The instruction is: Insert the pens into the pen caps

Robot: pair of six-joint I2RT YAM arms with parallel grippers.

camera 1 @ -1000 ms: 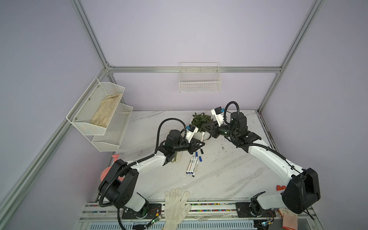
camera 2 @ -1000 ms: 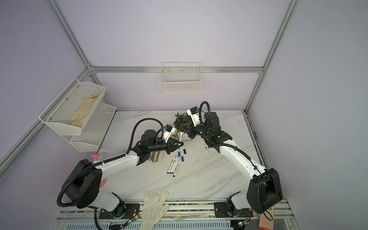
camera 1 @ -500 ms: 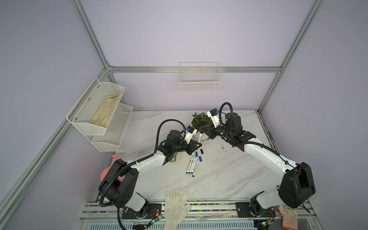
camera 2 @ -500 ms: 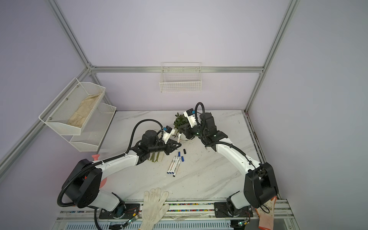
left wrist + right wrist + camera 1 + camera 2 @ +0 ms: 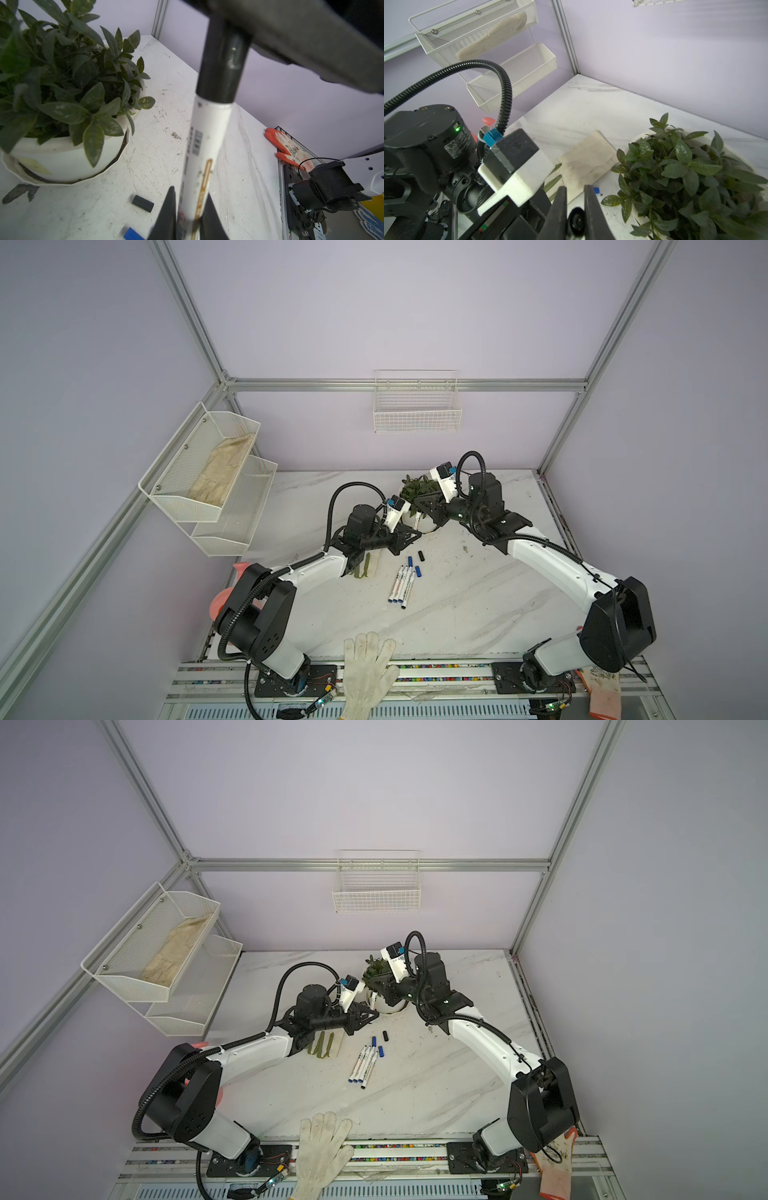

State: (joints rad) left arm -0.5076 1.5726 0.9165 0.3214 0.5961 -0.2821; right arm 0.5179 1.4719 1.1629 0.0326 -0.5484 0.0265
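Left end effector just beside pot

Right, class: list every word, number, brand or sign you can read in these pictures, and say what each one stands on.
No text can be read anywhere.
Held pen: barcode and gold-framed print, blurred.
Black cap on its tip: no print shows.
Pens on the table: labels too small.
Sticker on the left arm's motor: print blurred.
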